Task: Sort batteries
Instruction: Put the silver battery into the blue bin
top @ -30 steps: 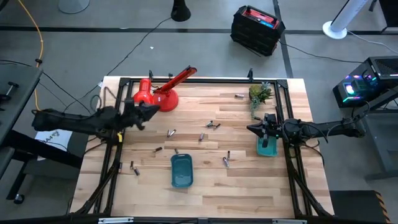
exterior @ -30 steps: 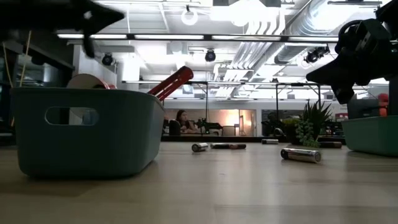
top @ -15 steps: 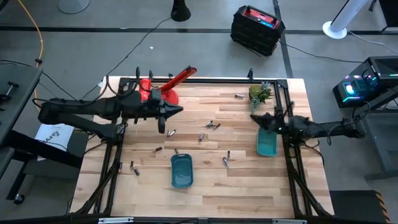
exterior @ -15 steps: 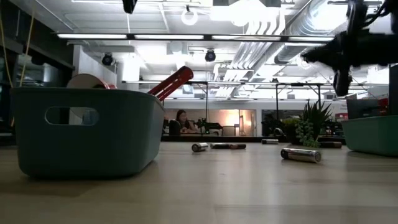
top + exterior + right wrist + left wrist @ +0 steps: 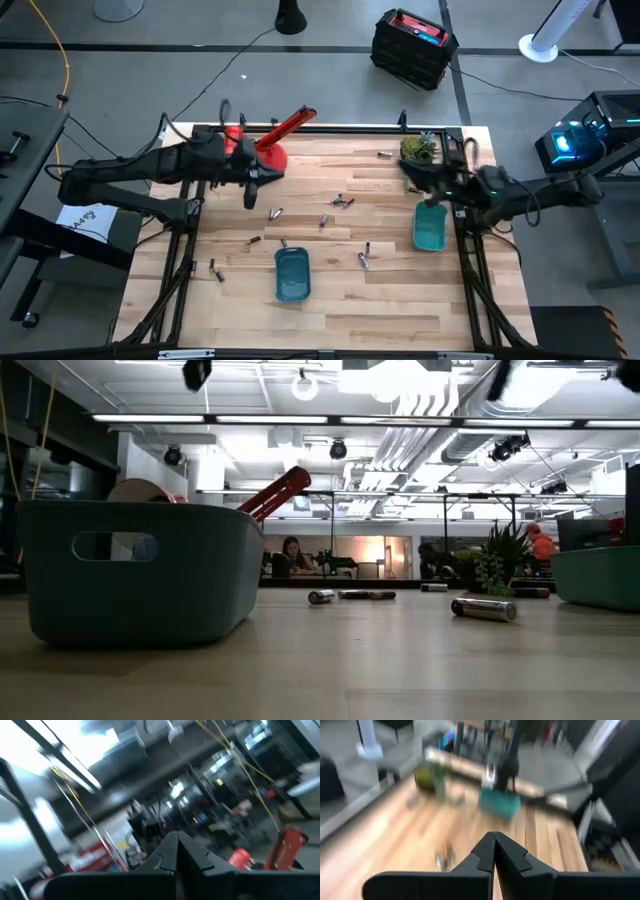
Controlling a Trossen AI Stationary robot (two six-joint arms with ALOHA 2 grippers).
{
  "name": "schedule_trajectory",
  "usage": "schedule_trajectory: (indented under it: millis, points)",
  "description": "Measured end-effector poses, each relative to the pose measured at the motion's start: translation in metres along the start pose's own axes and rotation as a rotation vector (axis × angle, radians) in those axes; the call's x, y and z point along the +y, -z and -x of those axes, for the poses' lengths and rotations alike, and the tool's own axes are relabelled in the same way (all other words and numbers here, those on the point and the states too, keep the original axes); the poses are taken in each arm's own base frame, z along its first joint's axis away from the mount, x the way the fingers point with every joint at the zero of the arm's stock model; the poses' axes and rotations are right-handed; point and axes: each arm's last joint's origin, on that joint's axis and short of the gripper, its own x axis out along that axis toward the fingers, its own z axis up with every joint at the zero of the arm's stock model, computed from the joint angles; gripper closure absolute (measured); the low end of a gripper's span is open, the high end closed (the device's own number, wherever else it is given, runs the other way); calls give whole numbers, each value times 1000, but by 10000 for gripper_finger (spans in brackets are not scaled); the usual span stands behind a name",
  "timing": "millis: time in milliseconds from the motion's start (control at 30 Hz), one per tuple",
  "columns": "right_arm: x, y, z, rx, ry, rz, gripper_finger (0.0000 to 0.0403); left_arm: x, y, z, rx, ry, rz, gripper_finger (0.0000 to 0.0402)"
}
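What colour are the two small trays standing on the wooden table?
Both trays are teal, which shows best in the high view.

Open wood between the teal trays [image 5: 292,273] (scattered batteries [image 5: 364,260] only); plant [image 5: 418,149] crowds the far edge.

The left gripper [image 5: 494,851] is being shown with its two dark fingers [image 5: 480,857] pressed together, tips meeting in a point. Beyond them a light wooden table [image 5: 400,825] is being seen, blurred. A teal tray [image 5: 499,804] is sitting at its far side, a green plant [image 5: 429,776] beside it, and small batteries [image 5: 444,856] are lying nearer.
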Motion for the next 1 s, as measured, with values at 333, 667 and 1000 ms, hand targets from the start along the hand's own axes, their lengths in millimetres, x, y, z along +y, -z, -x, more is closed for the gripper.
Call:
schedule_trajectory:
  millis: [333,667,1000]
  points:
    - [29,14,-71,457,37,80,402,9,67,-18,444,-172,106,400]
    - [39,-7,-92,700,185,261,402,19,119,-71,574,-139,86,292]
    - [31,-13,-91,782,272,308,402,39,159,-125,814,-306,33,185]
